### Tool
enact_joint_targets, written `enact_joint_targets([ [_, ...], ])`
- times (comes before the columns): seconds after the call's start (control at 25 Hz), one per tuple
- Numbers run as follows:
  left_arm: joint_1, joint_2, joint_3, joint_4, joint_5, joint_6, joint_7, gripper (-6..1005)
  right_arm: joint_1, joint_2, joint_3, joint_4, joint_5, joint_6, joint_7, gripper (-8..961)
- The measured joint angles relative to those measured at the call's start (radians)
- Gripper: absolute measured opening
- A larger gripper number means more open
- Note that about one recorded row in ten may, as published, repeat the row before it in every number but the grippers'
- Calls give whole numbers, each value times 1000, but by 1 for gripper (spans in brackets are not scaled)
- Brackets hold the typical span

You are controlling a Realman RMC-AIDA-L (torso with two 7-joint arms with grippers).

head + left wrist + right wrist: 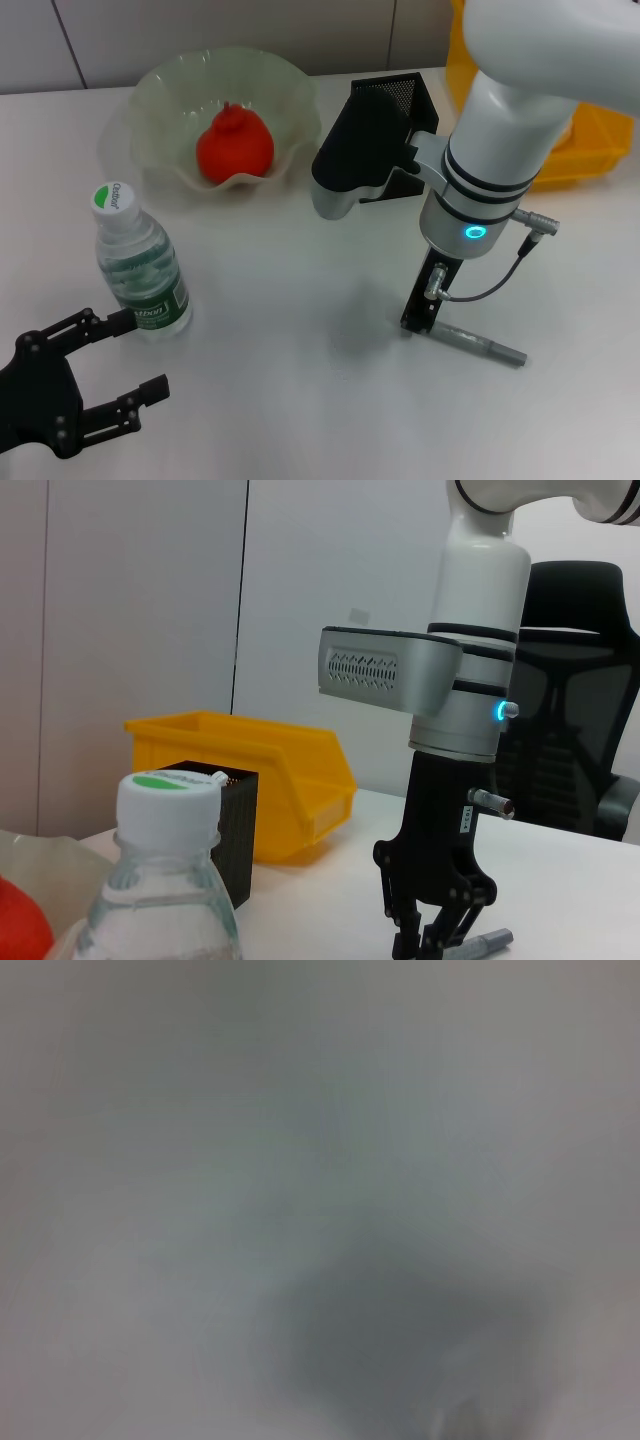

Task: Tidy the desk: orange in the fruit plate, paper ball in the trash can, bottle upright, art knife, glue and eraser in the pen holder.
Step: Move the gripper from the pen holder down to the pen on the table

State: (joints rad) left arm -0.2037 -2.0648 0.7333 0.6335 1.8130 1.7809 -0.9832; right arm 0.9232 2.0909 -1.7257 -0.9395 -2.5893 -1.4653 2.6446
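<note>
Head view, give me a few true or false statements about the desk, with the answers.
1. The orange lies in the fruit plate. True.
2. The bottle lies on its side. False: it stands upright with its cap on top.
3. The right pincer is down at the table by a grey pen-like tool. True.
4. The left pincer grips the bottle. False: it is open beside it.
5. The pen holder stands inside the trash can. False: it stands on the table beside it.

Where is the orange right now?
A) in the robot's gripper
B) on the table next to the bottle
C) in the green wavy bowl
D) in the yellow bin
C: the orange sits inside the fruit plate, apart from the upright bottle and both grippers.
</note>
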Motion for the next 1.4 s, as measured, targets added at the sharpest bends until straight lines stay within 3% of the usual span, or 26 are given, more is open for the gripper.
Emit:
enact_joint_targets([
  [0.08, -1, 0, 0, 0, 0, 0, 0, 797, 0, 0, 1, 3, 0, -1, 0, 168],
  [0.4, -2, 0, 0, -14, -1, -3, 10, 797, -3, -2, 17, -30, 2, -19, 0, 185],
  [0.68, 1, 2, 0, -14, -3, -3, 13, 797, -43, -8, 87, -207, -5, -102, 0, 226],
  [1.4, -4, 1, 0, -15, -3, -11, 20, 797, -15, -1, 27, -91, -12, -75, 7, 360],
])
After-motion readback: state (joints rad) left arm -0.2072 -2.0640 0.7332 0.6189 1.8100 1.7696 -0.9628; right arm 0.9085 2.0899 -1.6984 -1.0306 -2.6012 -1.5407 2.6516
